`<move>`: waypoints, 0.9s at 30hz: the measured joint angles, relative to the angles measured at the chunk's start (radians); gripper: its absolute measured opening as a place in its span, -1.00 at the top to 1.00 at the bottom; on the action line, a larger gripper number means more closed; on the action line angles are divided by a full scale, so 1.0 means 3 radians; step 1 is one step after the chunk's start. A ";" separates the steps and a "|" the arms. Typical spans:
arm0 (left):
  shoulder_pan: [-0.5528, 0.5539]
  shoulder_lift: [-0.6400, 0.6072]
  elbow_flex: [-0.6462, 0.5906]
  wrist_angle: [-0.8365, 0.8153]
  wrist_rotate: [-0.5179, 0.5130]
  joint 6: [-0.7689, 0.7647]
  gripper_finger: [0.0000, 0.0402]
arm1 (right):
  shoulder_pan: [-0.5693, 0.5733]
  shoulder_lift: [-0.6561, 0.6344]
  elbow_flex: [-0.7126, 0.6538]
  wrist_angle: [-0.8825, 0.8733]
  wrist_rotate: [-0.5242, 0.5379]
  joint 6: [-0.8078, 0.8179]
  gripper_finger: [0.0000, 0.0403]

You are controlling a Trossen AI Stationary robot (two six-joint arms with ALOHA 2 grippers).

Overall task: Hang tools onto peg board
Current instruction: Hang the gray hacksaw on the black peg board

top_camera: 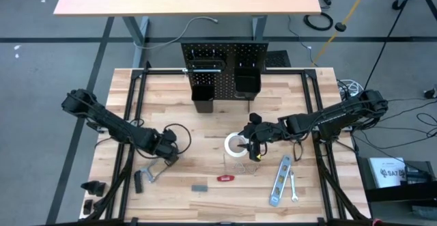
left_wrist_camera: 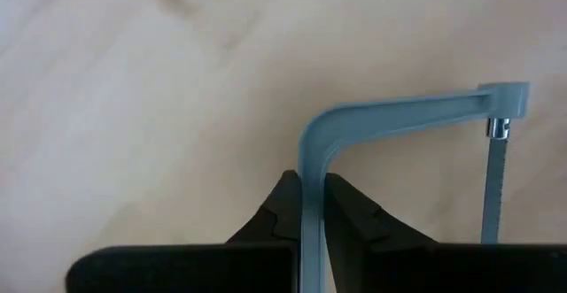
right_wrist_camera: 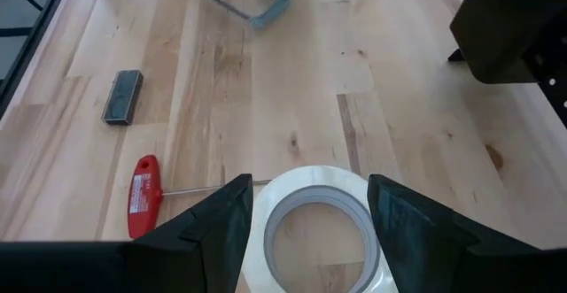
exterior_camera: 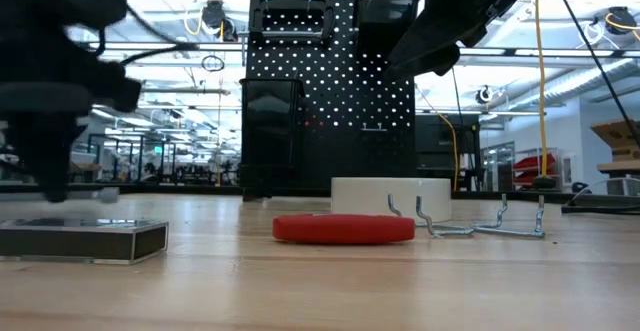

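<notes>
A: Where is the left gripper [left_wrist_camera: 312,227]?
B: Low on the table's left, fingers clamped on the grey hacksaw [left_wrist_camera: 390,120].

A: And the right gripper [right_wrist_camera: 310,218]?
B: Fingers apart, well above the tape roll [right_wrist_camera: 317,231]; the peg board [top_camera: 224,65] stands at the far edge.

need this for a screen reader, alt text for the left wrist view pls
The left gripper has its jaws shut on the frame of a grey hacksaw, seen from close above. The hacksaw's corner bends to a thin metal blade, over the pale wooden tabletop.
</notes>
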 joint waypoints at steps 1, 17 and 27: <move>0.0005 0.0000 0.0023 0.0079 -0.0001 0.0042 0.87 | 0.0000 0.0000 0.0000 -0.0002 0.0001 -0.0003 -0.08; 0.0176 -0.0006 0.0717 0.0356 -0.0500 0.1224 0.87 | -0.0068 0.0000 0.0000 0.0440 0.0012 0.0497 -0.08; 0.0267 -0.0007 0.1453 0.0144 -0.1027 0.2165 0.87 | -0.0258 0.0000 0.0000 0.1110 -0.0108 0.1444 -0.08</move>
